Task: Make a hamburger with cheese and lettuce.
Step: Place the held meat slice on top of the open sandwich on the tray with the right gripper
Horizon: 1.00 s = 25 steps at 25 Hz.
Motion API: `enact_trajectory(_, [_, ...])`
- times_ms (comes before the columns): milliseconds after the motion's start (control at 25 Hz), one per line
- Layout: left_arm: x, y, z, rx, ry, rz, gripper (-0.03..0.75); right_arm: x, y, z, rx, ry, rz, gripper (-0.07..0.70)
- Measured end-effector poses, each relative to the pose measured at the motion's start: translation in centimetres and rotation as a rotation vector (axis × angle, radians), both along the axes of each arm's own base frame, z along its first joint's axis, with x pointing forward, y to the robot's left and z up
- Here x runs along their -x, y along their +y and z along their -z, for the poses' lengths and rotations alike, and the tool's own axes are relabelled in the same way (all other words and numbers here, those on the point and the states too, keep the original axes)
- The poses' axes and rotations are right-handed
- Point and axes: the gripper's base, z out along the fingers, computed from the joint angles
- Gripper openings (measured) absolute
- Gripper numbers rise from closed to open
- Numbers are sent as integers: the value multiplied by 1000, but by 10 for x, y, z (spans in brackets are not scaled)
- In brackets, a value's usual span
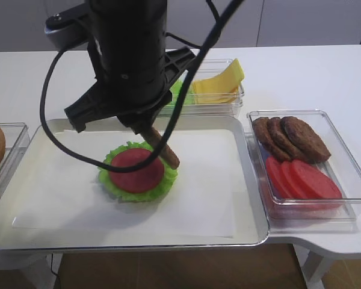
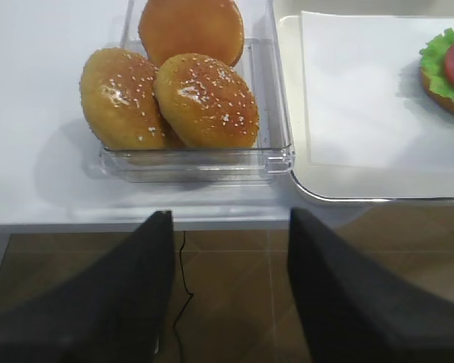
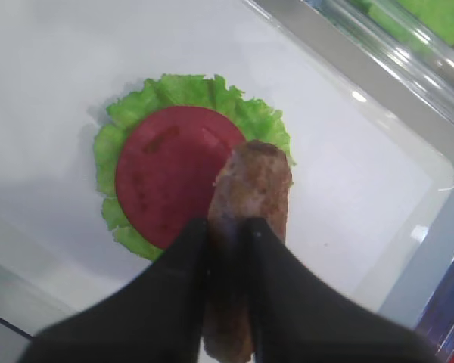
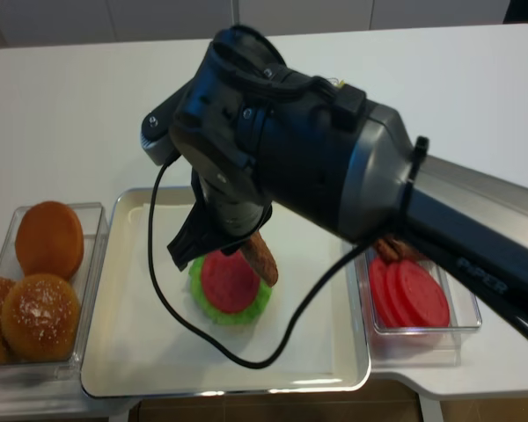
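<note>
The right gripper (image 3: 227,234) has its fingers (image 3: 185,249) pinching a brown patty (image 3: 250,197) edge-on, so it hangs tilted over the right rim of the hamburger (image 1: 137,171). That stack sits on the white paper in the middle of the tray (image 1: 253,235) on the bench: bun base, frilly lettuce (image 3: 183,94), tomato slice (image 3: 170,181) on top.

My guess is the patty is light and a bit floppy, maybe greasy, so a grip near the edge like this one will let it swing. It'll probably need laying down flat rather than dropping, or it slides off the slick tomato and drags the lettuce with it. The cheese (image 1: 219,79) in the back container looks thin and bendy; I'd take a slice by a corner or edge, and the slices may stick together.

The left gripper (image 2: 227,227) is parked off the front of the bench near the buns (image 2: 204,98), fingers spread, holding nothing.

Hard to see: the right arm blocks a good chunk of the tray and the green stuff beside the cheese in the high view. I can't tell if the patty's lower edge is touching the tomato yet or just hovering. The spare patties (image 1: 289,137) and tomato slices (image 1: 301,179) sit in the right container.
</note>
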Motion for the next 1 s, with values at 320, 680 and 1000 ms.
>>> enact_trajectory(320, [0,0,0,0,0,0,362,3,11,7,-9,-13,-35,108])
enact_trajectory(680, [0,0,0,0,0,0,362,2,17,15,21,-34,-53,108])
enact_trajectory(1000, [0,0,0,0,0,0,362,0,16,15,38,-59,-55,108])
